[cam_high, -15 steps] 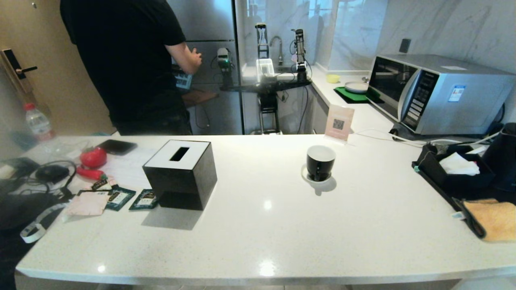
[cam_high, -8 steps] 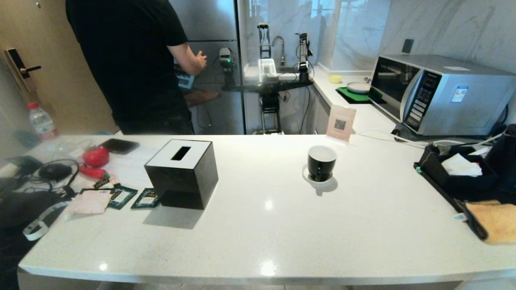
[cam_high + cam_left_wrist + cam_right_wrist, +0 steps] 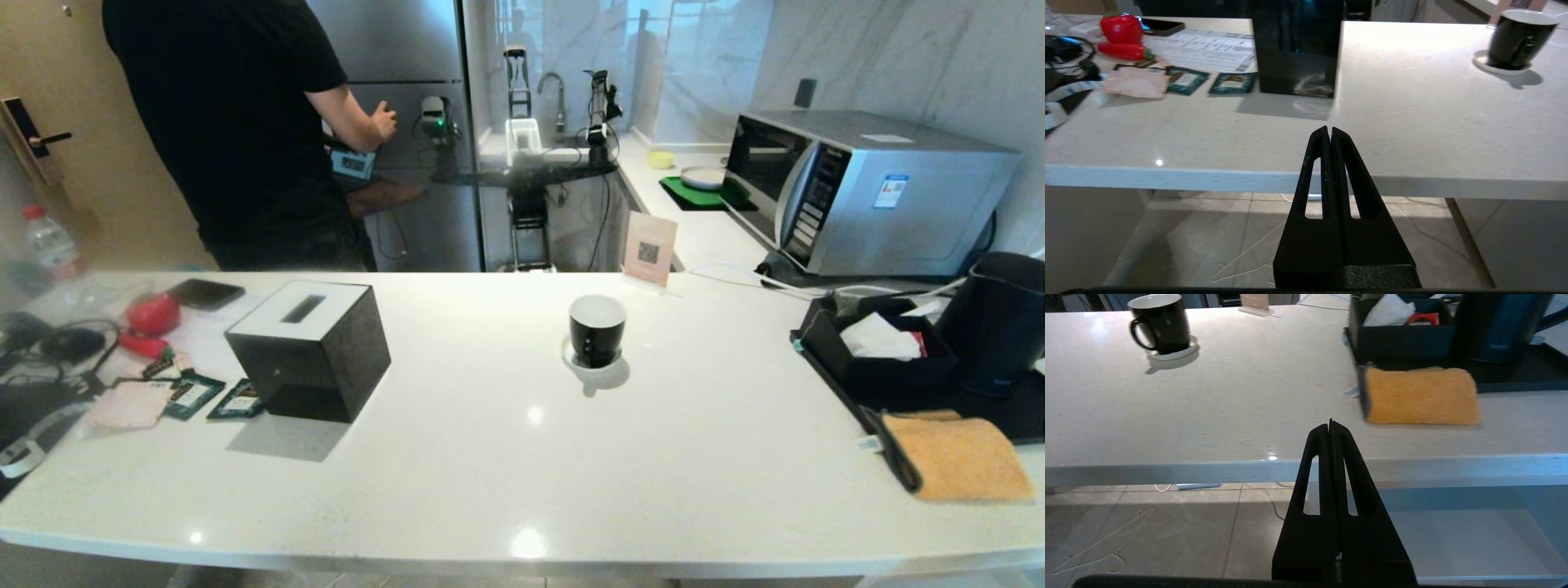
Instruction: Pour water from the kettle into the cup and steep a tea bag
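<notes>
The glossy black cup [image 3: 598,328] with a white inside stands on its small white saucer [image 3: 571,364] mid-counter, handle toward me. At the far right is the tall matte black kettle [image 3: 998,322], on a black tray. No water shows, and the tea bag is out of view. Neither arm appears in the head view. My left gripper [image 3: 1329,130] is shut and empty, low before the counter's front edge, with the cup [image 3: 1515,41] far off. My right gripper [image 3: 1330,424] is likewise shut and empty before the edge, with the cup [image 3: 1161,324] and the kettle [image 3: 1494,326] beyond.
A black cube tissue box [image 3: 306,347] sits left of the cup, with green sachets [image 3: 192,396] and a pale pink packet [image 3: 131,404] beside it. A black tissue tray [image 3: 824,347] and an orange cloth [image 3: 955,457] lie by the kettle. A person [image 3: 229,122] stands behind the counter.
The whole head view has slid left, so the camera has turned right and more of the kettle now shows. Nothing on the counter has moved.
</notes>
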Robot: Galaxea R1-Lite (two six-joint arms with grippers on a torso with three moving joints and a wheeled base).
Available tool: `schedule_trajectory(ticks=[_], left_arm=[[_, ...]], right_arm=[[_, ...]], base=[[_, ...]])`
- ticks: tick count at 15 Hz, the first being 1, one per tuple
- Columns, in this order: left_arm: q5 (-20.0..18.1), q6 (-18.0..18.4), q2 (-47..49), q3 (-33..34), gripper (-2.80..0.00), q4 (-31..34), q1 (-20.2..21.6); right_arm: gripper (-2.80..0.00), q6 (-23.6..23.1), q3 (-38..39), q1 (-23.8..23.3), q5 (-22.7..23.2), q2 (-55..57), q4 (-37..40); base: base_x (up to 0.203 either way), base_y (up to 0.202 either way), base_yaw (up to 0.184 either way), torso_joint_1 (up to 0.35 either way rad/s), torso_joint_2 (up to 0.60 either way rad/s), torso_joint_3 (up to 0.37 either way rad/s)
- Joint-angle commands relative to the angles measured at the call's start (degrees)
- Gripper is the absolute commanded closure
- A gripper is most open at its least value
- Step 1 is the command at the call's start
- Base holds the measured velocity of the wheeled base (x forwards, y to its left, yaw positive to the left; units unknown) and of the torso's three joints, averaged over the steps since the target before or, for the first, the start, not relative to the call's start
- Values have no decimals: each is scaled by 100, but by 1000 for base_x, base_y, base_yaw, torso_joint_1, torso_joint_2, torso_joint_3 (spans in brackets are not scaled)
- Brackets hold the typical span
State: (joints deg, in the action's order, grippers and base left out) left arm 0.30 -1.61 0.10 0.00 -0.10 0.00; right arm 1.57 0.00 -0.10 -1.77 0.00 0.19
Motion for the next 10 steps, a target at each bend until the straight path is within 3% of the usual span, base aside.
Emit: schedule_trajectory(ticks=[1,10], left_arm=[[5,3,8,0,0,1,0],[-4,12,2,0,0,10,0]], right_arm=[[0,1,0,1,1,0,-2],[0,1,0,1,-5,0,-2]], base=[[0,-196,1,2,2,2],[0,-192,1,3,2,2]])
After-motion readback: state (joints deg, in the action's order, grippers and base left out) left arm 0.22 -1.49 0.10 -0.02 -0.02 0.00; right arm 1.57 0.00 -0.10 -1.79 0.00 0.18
